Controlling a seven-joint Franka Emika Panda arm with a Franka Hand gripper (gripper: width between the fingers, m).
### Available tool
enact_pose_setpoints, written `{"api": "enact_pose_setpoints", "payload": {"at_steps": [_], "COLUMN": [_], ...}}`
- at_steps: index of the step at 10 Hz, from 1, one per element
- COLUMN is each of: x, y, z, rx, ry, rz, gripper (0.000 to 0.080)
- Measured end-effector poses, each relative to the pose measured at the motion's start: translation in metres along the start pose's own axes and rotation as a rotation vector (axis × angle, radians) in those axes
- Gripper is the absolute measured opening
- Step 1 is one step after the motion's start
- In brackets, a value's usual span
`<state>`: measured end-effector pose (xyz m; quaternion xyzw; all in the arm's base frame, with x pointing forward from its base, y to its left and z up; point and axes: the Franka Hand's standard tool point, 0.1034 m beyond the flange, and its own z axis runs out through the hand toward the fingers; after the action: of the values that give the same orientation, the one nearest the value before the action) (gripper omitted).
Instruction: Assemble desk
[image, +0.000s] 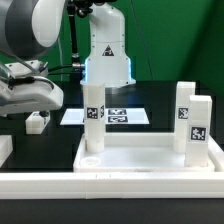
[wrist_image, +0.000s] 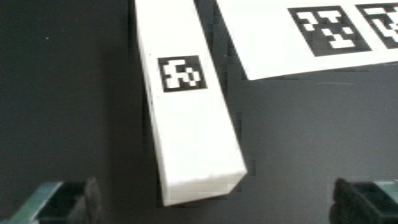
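Jaws (wrist_image: 210, 200) wide apart above a loose tagged leg (wrist_image: 189, 100) on the dark tabletop (wrist_image: 71, 100).

In the wrist view the leg lies flat between the two fingertips (wrist_image: 54, 200), touching neither, and carries one black-and-white square tag with no readable writing. Beyond it lies the marker board (wrist_image: 311, 40). In the exterior view the panel (image: 130, 158) sits well apart from the jaws (image: 36, 118), with tagged legs standing upright in it: one (image: 94, 120) near its left corner, two (image: 190, 118) at its right.

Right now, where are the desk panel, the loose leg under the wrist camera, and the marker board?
desk panel (image: 140, 160), exterior view, bare top surface.
loose leg (wrist_image: 192, 120), wrist view, its long white face below the tag.
marker board (wrist_image: 294, 45), wrist view, white area beside a tag.
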<state>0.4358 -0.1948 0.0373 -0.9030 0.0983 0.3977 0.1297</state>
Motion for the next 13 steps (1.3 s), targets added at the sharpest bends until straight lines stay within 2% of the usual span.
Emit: {"api": "enact_pose_setpoints", "payload": {"at_steps": [2,4,5,6,7,8,9,10,13], "x": [-0.001,-0.008,-0.011,-0.009,-0.009,-0.009,-0.009,-0.01,-0.01], "y": [0.001,0.006,0.008,0.009,0.009,0.01,0.01,0.011,0.011], "z": [0.006,0.038,0.045,0.044,0.044,0.045,0.045,0.044,0.044], "rx": [0.003,0.017,0.029,0.025,0.025,0.026,0.026,0.025,0.025], "ry": [-0.011,-0.076,-0.113,-0.104,-0.102,-0.103,-0.103,-0.104,-0.104], "rz": [0.004,0.022,0.034,0.034,0.034,0.035,0.035,0.036,0.037], "gripper": [0.0648,0.0648,0.0648,0.0621,0.0468,0.0468,0.0329,0.0289,0.0289]}}
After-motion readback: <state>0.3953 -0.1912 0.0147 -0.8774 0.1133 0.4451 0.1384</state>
